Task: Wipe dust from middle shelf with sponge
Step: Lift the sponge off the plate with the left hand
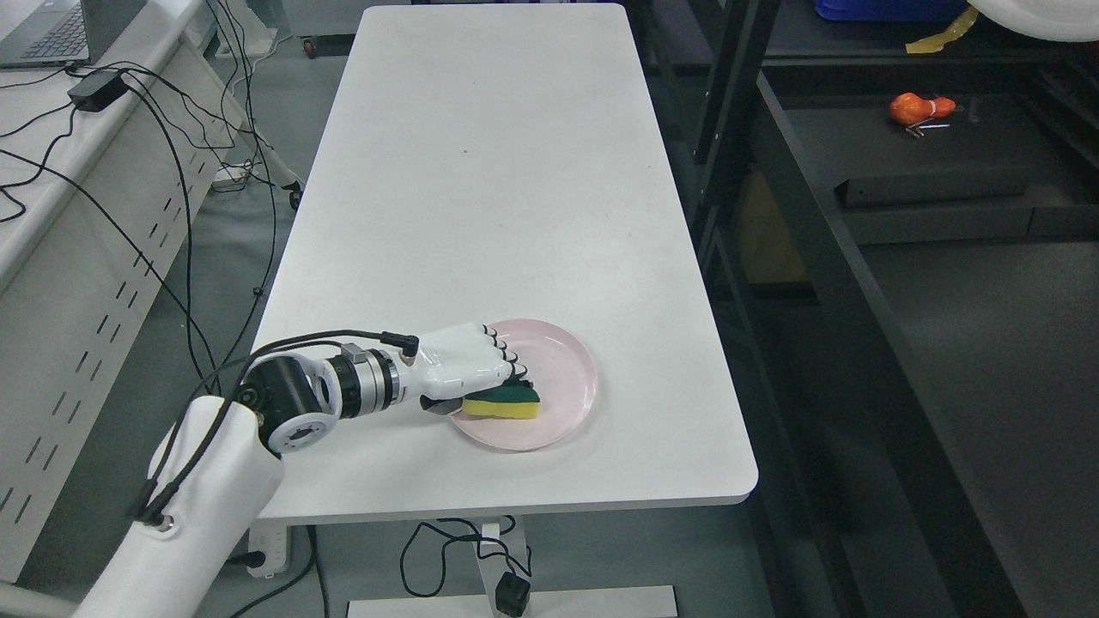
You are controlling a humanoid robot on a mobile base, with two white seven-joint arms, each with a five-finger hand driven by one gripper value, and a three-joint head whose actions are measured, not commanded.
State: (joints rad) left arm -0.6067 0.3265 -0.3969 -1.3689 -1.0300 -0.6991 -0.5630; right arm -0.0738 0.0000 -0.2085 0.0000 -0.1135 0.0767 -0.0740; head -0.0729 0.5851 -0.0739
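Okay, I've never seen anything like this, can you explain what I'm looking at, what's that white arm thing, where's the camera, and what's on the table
This is one picture, taken from a camera on a humanoid robot's head, looking down at its workspace. The white jointed limb coming in from the lower left is the robot's left arm, ending in a left robot hand with fingers. The right arm is not in the picture.

In front of it stands a long white table. Near its close end sits a pink plate, and on the plate lies a yellow and green sponge. The fingers are closed over the sponge, which sits on the plate.

To the right is a dark shelf unit, which holds a small orange object. At far left is a desk with cables.
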